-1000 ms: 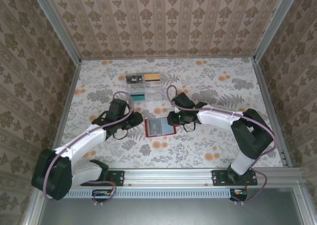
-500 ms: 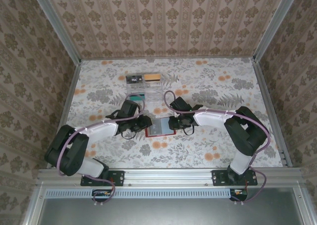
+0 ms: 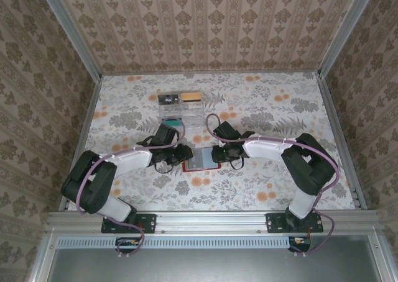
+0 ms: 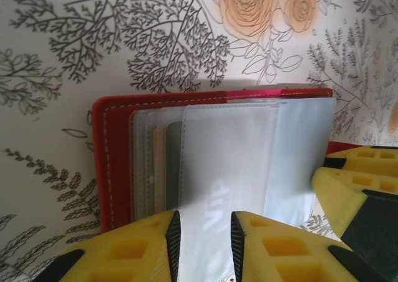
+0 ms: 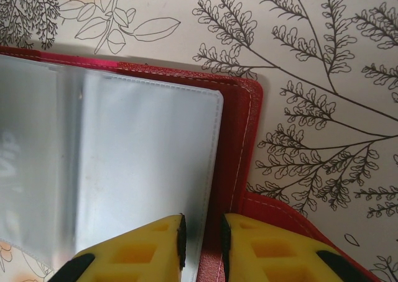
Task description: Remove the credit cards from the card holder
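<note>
The card holder (image 3: 200,159) lies open at the middle of the table (image 3: 280,108), red cover underneath and clear sleeves fanned on top. The left gripper (image 4: 205,233) is part open over the clear sleeves (image 4: 227,164) at the holder's left side. The right gripper (image 5: 202,232) is pinched on a sleeve edge and the red rim at the opposite side. Bare table is left all round, with a clear box (image 3: 180,111) well behind. Whether cards sit inside the sleeves cannot be made out. The fingers are cut off by the frame edges.
</note>
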You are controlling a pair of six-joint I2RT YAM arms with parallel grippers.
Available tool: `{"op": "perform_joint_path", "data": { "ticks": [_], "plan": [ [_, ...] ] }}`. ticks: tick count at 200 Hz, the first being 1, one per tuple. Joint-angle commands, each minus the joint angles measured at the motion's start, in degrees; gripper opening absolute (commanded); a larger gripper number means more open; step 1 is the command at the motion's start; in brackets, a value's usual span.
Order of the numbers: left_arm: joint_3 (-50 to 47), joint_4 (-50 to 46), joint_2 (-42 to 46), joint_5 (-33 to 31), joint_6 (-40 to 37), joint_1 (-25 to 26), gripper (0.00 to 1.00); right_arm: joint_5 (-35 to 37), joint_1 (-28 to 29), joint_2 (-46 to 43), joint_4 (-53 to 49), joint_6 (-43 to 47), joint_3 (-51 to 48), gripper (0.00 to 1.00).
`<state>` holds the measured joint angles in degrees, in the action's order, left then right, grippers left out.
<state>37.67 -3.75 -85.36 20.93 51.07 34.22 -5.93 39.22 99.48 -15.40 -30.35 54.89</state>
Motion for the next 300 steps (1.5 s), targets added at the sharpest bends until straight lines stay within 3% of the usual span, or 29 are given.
{"op": "perform_joint_path", "data": {
  "ticks": [1,28,123,234,300],
  "plan": [
    [1.8,-4.1,0.7,-2.1,-1.6,0.5,0.3,0.9,0.3,1.7,-0.8,0.0,-0.6,0.26],
    [1.6,-5.5,1.5,-3.5,-1.9,0.6,0.3,0.8,0.4,1.9,-0.7,-0.1,-0.5,0.26],
    [2.0,-1.5,-1.8,0.6,-2.4,1.5,0.3,0.6,0.5,2.2,-0.7,-0.2,-0.7,0.26],
    [3.9,-1.6,-1.6,2.6,-4.3,2.3,0.38,0.4,0.6,1.9,-0.7,-0.6,-0.8,0.26],
    [4.1,-3.8,-1.9,0.5,-3.9,2.4,0.37,0.4,0.7,1.8,-0.6,-0.6,-1.0,0.26]
  ]
}}
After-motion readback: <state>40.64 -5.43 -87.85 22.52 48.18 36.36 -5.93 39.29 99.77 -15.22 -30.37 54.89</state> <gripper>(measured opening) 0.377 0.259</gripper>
